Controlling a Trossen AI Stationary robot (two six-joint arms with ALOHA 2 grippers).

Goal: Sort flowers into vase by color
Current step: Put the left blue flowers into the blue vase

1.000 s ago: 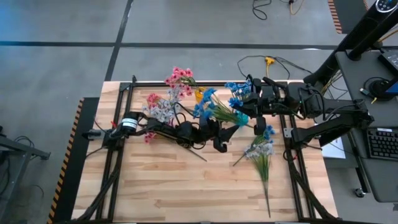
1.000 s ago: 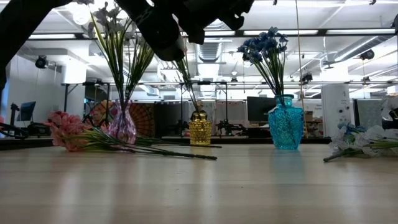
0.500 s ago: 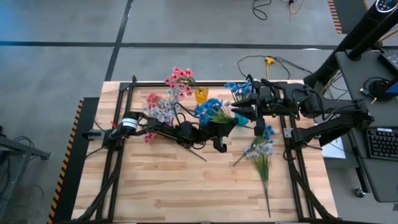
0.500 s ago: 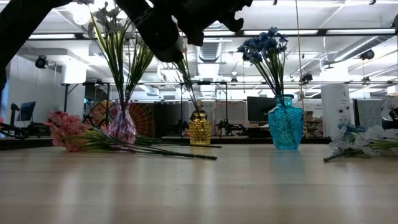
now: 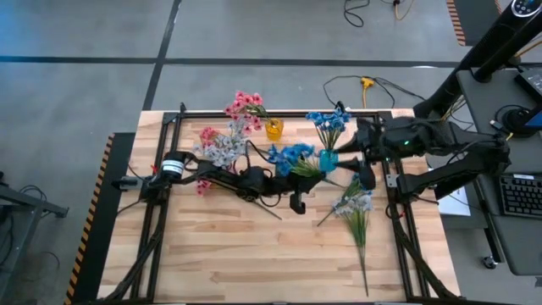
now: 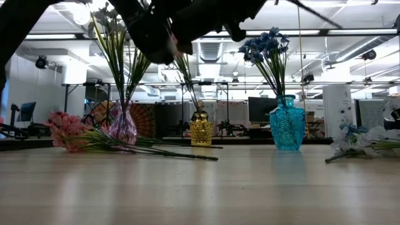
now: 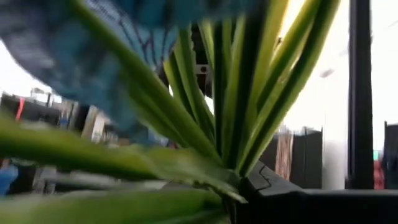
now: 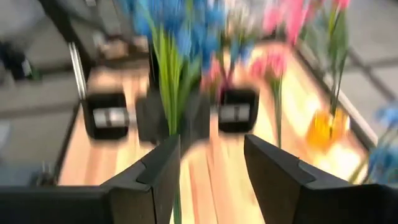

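Left gripper (image 5: 306, 172): it is sitting mid-table, just left of the blue vase, and it is clamping tight on a blue sprig (image 5: 290, 156). Its own wrist camera is filling with green stems (image 7: 242, 106) and blue blossom right at the fingers.

Blue sprig: it is being held off the wood, blossoms pointing left and a little far of the gripper, stems running back into the closed fingers.

Right gripper (image 5: 356, 161): it is hanging just right of the blue vase with its two fingers (image 8: 155, 171) standing apart and nothing between them. Across the gap it is looking at the left arm carrying the blue sprig (image 8: 171, 37).

Blue vase (image 5: 327, 158): it is standing upright between the two grippers, already carrying a bunch of blue flowers (image 5: 329, 122). In the low view it is showing as a teal glass vase (image 6: 287, 125) right of centre.

Yellow vase (image 5: 273, 129): it is standing toward the far edge, left of the blue vase; the low view is showing green stems rising from it (image 6: 200, 131).

Purple vase (image 6: 123, 128): it is standing at the left in the low view, holding pale white-lavender flowers (image 6: 109, 15).

Pink flowers (image 5: 246, 104): one spray is showing at the far edge, another (image 5: 207, 135) near the left arm, and in the low view a pink sprig (image 6: 65, 128) is lying flat on the table.

Loose sprigs (image 5: 356, 207): a pale and blue bundle is lying on the right side of the table, stems trailing toward the near edge.

Table (image 5: 254, 254): the near half of the wood is showing bare.
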